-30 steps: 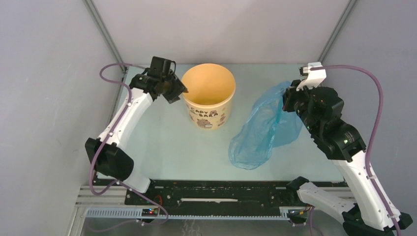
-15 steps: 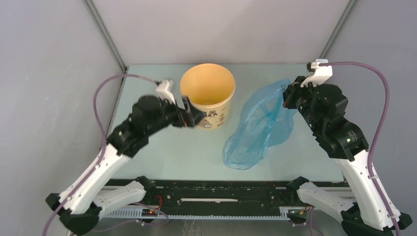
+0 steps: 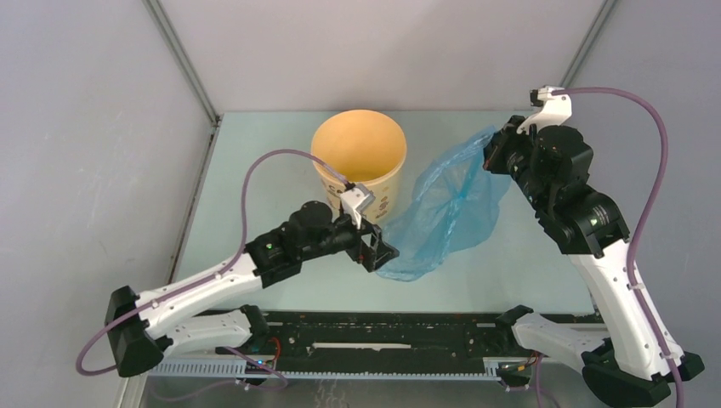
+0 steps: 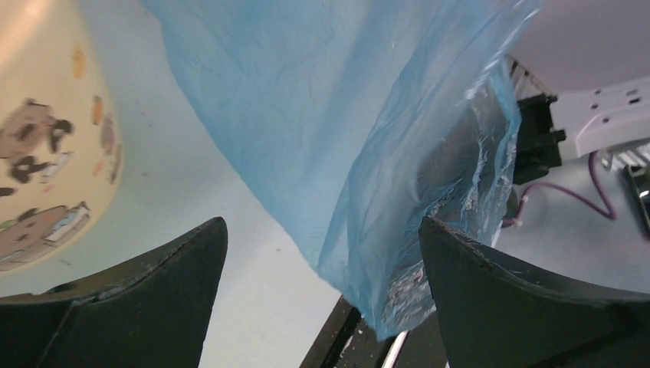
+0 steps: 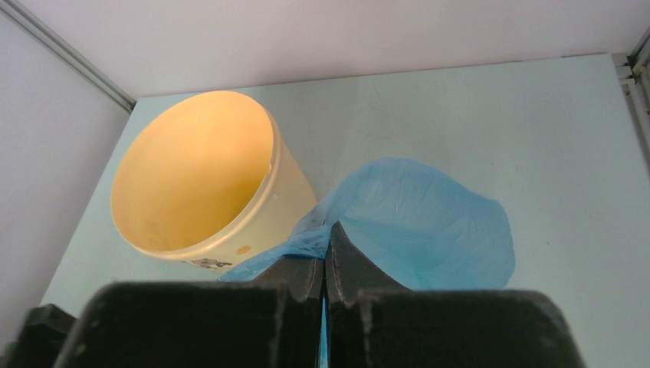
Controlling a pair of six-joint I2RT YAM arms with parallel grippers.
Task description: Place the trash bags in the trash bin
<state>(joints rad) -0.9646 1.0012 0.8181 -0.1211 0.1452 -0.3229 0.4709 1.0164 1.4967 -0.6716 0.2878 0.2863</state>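
Your left claw [image 3: 380, 255] stands wide open, low and just left of centre in the top view, right at the lower tip of the trash bag [image 3: 446, 208]. In the left wrist view the blue film hangs in the gap between the two dark fingers [image 4: 153, 299], closer to the right-hand one. As far as you can see, neither finger presses on it.

Your right claw [image 3: 496, 158] sits in the upper right of the top view, clamped on the bag's top edge. The right wrist view shows a twist of film pinched between the two fingers pressed together. From that grip the bag drapes down toward the middle of the frame. You cannot tell whether its lowest tip touches the pale tabletop [image 3: 281, 204].

The trash bin [image 3: 358, 146] stands upright at upper centre, just left of the bag, with its mouth open and its lettered side toward the bottom of the frame. The bag lies wholly outside it.
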